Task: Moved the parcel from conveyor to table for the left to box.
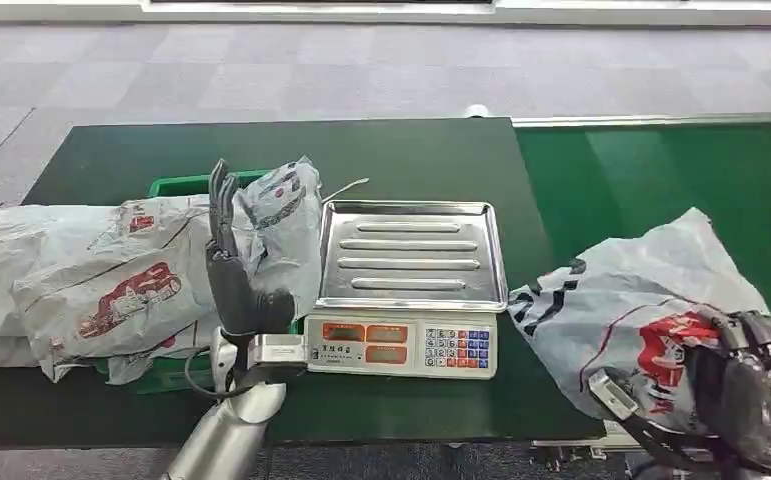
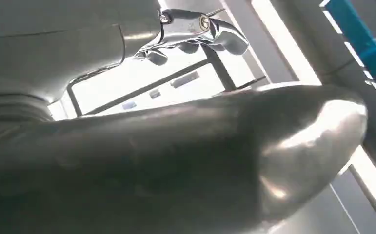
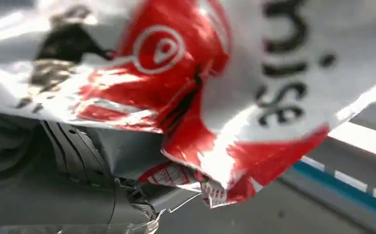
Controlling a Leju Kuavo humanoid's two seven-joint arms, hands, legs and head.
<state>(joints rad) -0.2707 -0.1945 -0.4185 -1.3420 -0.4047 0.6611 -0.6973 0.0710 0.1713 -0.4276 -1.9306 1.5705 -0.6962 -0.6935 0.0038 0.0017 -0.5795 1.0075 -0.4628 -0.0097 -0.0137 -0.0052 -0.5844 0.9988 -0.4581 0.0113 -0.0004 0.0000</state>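
Observation:
A grey plastic parcel [image 1: 621, 300] with red and black print hangs at the right, over the seam between the table and the green conveyor [image 1: 661, 170]. My right hand [image 1: 751, 390] grips its lower right corner; in the right wrist view the crumpled bag [image 3: 210, 83] lies right over the hand. My left hand [image 1: 231, 270] stands upright in front of the green box, fingers straight and apart, holding nothing. The left wrist view has its grey thumb [image 2: 225, 161] close up and dark fingers [image 2: 195, 34] spread. A green box [image 1: 176, 185] at the left is heaped with similar grey parcels [image 1: 111, 280].
A weighing scale [image 1: 406, 345] with a steel tray [image 1: 411, 250] and a keypad sits mid-table between my hands. The dark green table [image 1: 411, 150] runs behind it, with grey carpet beyond. A wire lies near the scale's far left corner.

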